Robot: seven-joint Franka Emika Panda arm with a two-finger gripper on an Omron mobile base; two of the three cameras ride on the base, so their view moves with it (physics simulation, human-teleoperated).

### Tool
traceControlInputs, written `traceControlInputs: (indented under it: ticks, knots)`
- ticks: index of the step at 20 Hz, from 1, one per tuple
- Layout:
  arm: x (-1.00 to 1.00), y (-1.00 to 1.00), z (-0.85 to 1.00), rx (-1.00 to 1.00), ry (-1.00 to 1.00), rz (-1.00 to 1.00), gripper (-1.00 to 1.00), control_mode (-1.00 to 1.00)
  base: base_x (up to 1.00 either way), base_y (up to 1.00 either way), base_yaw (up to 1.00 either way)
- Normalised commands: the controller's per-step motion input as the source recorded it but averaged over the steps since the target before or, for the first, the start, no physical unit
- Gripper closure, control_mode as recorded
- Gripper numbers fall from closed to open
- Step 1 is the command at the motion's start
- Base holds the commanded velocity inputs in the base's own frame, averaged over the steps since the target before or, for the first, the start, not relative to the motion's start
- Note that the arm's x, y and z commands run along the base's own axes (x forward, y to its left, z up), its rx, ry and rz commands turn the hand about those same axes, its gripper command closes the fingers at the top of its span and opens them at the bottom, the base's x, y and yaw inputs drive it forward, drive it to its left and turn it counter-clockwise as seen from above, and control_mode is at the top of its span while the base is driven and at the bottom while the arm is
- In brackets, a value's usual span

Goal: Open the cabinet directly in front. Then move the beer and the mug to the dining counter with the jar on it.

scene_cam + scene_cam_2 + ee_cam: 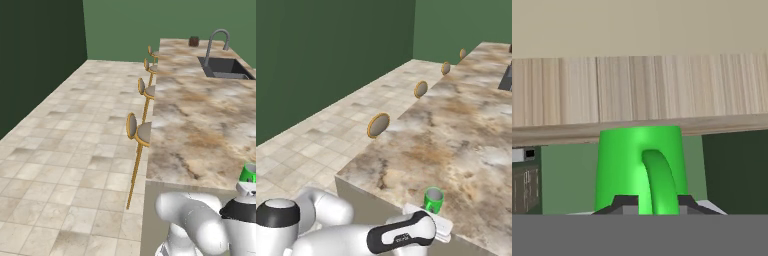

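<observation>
When looking along the pincer [653, 209], meets the mug [639, 150] square on and very close: bright green, upright, loop handle turned toward the lens. Has the two dark fingertips [626, 204] rising either side of that handle's foot, set narrowly apart. Calls the pincer closed on the mug, as it is held up in the air. From the right base view, places the mug in the air over the surface's near edge, held up off the mottled brown-beige marble, with the white hand just behind it on the robot's side. From the left base view, catches the mug's green upper part at the surface's near end, partly masked by the arm. Finds the jar [194, 41], small and dark reddish-brown, at the surface's far end, well apart from the mug. Puts the dark sink [225, 68] and arched steel faucet [218, 42] toward that far end too, near the jar, on the surface's right side as that view has it. Lines four round gold-framed stools [139, 131] along the surface's left flank, seats tucked to its edge, over a pale tiled floor [65, 150]. Sees dark green walls [331, 60] beyond the surface's left and far sides.
</observation>
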Motion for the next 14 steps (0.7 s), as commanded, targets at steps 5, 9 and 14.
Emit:
traceControlInputs:
  ticks: [5, 9, 14]
  knots:
    - [0.26, -0.12, -0.22, 0.00, 0.00, 0.00, 1.00, -1.00, 0.00, 0.00, 0.00]
    - [0.27, -0.14, -0.20, 0.00, 0.00, 0.00, 1.00, -1.00, 0.00, 0.00, 0.00]
    - [0.14, -0.02, -0.10, 0.00, 0.00, 0.00, -1.00, -1.00, 0.00, 0.00, 0.00]
